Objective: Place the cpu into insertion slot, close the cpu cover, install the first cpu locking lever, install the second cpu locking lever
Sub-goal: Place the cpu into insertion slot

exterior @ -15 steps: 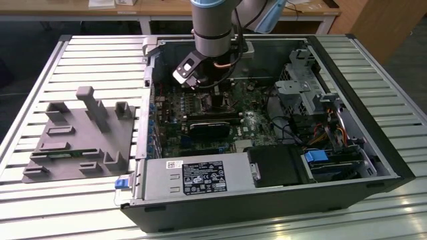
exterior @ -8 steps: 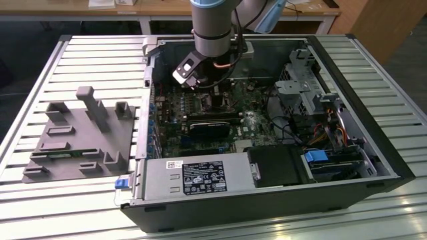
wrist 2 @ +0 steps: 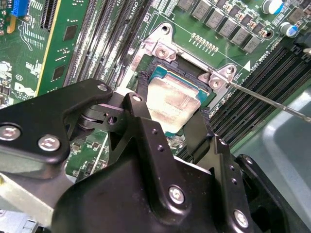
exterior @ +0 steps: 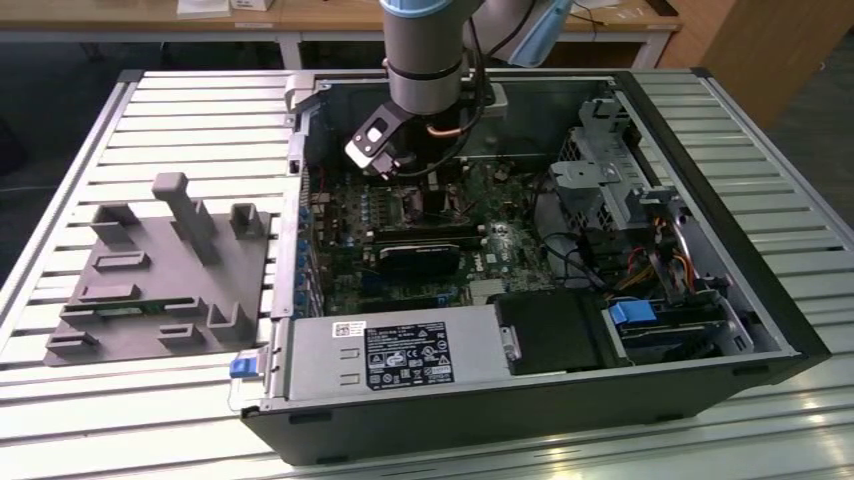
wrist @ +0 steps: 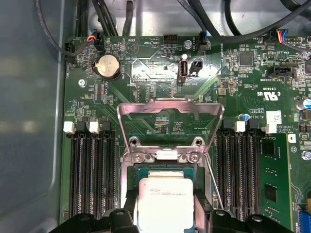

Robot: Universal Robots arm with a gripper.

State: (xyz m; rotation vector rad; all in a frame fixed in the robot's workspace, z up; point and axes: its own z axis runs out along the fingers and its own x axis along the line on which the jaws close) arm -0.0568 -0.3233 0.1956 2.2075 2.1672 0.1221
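Observation:
Inside the open computer case [exterior: 534, 400] my gripper [exterior: 424, 190] reaches down to the green board. In both wrist views its black fingers [wrist: 129, 211] stand on two opposite sides of the cpu [wrist: 165, 201], shut on it. The silver-topped cpu [wrist 2: 170, 102] sits in or just over the insertion slot [wrist: 165, 168]; I cannot tell whether it rests in it. The cpu cover [wrist: 170, 107], a silver frame with a window, stands raised open behind the slot. A thin wire locking lever [wrist: 214, 182] sticks up beside the slot, and the lever [wrist 2: 272, 102] is free of the socket.
Long black memory slots [wrist: 92, 174] flank the socket on both sides. A coin battery [wrist: 108, 66] and cables lie beyond the cover. The power supply [exterior: 387, 350], a drive cage [exterior: 627, 200] and a grey fixture [exterior: 160, 270] outside the case surround the work area.

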